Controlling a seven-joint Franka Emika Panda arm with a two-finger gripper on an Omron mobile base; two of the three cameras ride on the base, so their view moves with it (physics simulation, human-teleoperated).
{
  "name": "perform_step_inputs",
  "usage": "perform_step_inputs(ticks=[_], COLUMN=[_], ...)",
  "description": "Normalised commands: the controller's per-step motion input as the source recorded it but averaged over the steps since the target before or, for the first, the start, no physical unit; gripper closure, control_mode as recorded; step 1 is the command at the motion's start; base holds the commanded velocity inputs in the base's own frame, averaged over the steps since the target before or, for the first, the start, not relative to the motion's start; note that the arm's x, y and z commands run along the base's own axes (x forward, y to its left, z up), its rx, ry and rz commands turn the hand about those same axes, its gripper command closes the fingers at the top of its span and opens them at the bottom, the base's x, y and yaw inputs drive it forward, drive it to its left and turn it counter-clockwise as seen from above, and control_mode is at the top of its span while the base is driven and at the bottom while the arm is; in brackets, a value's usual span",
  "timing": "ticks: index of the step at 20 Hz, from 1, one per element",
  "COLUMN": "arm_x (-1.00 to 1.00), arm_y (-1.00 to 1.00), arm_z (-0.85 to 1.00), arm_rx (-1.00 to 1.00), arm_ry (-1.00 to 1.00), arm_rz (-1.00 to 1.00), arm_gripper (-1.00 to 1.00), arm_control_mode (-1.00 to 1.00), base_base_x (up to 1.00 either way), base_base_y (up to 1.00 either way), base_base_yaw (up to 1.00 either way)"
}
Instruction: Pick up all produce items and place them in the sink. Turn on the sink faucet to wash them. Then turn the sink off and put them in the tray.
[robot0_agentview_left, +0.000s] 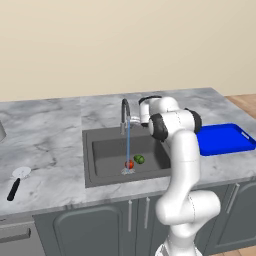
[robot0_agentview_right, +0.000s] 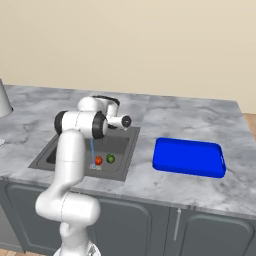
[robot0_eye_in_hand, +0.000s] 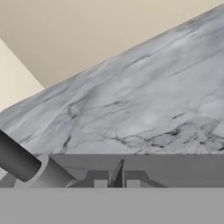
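On the grey marble table (robot0_agentview_left: 45, 135), the square dark grey sink (robot0_agentview_left: 105, 150) holds the small red-orange round item (robot0_agentview_left: 129, 164) and, just beside it at three o'clock, the small green round item (robot0_agentview_left: 139, 159). Water runs from the slim grey gooseneck faucet (robot0_agentview_left: 124, 112): the washing step. The tool (robot0_agentview_left: 134, 120), fingers together, sits by the faucet's lever; next, shut the water off. The flat bright blue tray (robot0_agentview_left: 222, 140) waits far right.

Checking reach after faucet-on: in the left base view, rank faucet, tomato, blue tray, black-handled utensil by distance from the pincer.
1. Faucet, right beside the pincer, left of it.
2. Tomato, in the sink basin below.
3. Blue tray, on the counter, right.
4. Black-handled utensil, far left counter.
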Motion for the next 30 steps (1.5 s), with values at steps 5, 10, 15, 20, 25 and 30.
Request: perform_step_inputs(ticks=[5, 10, 15, 20, 25, 30], arm_x=[0.02, 0.03, 0.01, 0.01, 0.01, -0.01], arm_y=[0.63, 0.77, 0.86, 0.89, 0.77, 0.13], arm_z=[0.0, 0.0, -0.01, 0.0, 0.0, -0.08], arm_rx=[0.0, 0.0, 0.0, 0.0, -0.01, -0.02], arm_ry=[0.0, 0.0, 0.0, -0.02, -0.04, 0.01], arm_rz=[0.25, 0.25, 0.23, 0.21, 0.19, 0.05], arm_gripper=[1.0, 1.0, 1.0, 1.0, 1.0, -1.0], arm_control_mode=[-1.0, -1.0, -1.0, -1.0, -1.0, -1.0], base_base_x=[0.0, 0.0, 0.0, 0.0, 0.0, 0.0], base_base_y=[0.0, 0.0, 0.0, 0.0, 0.0, 0.0], base_base_yaw=[0.0, 0.0, 0.0, 0.0, 0.0, 0.0])
